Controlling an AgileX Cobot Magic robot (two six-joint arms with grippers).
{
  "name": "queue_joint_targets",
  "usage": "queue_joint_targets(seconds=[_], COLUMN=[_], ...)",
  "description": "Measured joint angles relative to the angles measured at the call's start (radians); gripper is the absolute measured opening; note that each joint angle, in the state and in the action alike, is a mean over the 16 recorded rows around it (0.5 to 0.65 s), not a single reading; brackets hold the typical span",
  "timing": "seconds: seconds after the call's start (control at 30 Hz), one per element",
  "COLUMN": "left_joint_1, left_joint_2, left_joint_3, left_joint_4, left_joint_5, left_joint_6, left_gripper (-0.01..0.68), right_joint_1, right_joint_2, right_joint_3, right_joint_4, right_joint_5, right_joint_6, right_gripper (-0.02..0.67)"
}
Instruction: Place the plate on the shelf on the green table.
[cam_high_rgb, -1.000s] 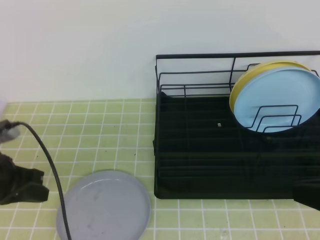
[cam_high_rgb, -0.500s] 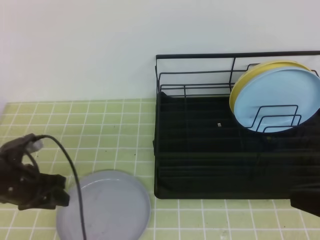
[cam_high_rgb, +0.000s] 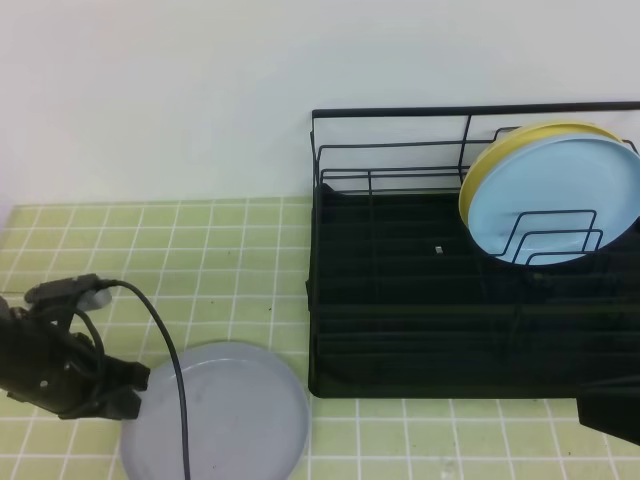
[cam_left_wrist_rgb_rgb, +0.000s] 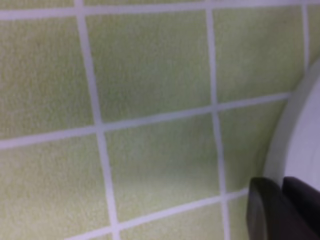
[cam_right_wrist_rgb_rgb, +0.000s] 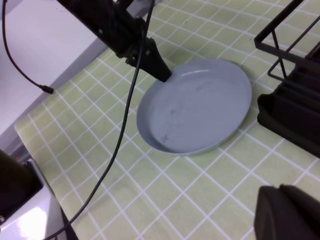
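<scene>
The pale grey-lavender plate (cam_high_rgb: 215, 412) lies flat on the green table (cam_high_rgb: 220, 250), left of the shelf (cam_high_rgb: 400, 300), a black wire rack. My left gripper (cam_high_rgb: 138, 392) is low at the plate's left rim, its tips touching it. In the right wrist view the left gripper (cam_right_wrist_rgb_rgb: 163, 75) narrows to a single point against the plate (cam_right_wrist_rgb_rgb: 197, 107). The left wrist view shows the plate's rim (cam_left_wrist_rgb_rgb: 292, 145) and dark fingers (cam_left_wrist_rgb_rgb: 272, 212) close together. My right gripper (cam_high_rgb: 612, 417) hovers at the bottom right, front of the shelf, only partly in view.
A yellow plate (cam_high_rgb: 500, 150) and a light blue plate (cam_high_rgb: 560, 195) stand upright in the dividers at the shelf's right. The left arm's black cable (cam_high_rgb: 165, 350) loops over the plate. The table's left edge (cam_right_wrist_rgb_rgb: 55, 90) shows in the right wrist view.
My left arm has moved right and forward to the plate's left rim. The plate has shifted slightly to the right. The right gripper has barely moved.
</scene>
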Motion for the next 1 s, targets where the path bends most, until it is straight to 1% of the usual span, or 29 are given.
queue_joint_targets(seconds=[0.13, 0.27, 0.67, 1.0], left_joint_1=[0.000, 0.000, 0.000, 0.000], left_joint_2=[0.011, 0.022, 0.033, -0.035], left_joint_3=[0.000, 0.000, -0.002, -0.017], left_joint_4=[0.009, 0.015, 0.011, 0.004], left_joint_5=[0.001, 0.003, 0.007, 0.021], left_joint_6=[0.001, 0.001, 0.001, 0.000], left_gripper=[0.032, 0.008, 0.001, 0.000], right_joint_1=[0.000, 0.000, 0.000, 0.000], right_joint_2=[0.000, 0.000, 0.000, 0.000], right_joint_3=[0.000, 0.000, 0.000, 0.000], right_joint_4=[0.000, 0.000, 0.000, 0.000], right_joint_5=[0.002, 0.004, 0.009, 0.009], right_joint_6=[0.001, 0.001, 0.001, 0.001], right_gripper=[-0.002, -0.002, -0.002, -0.002])
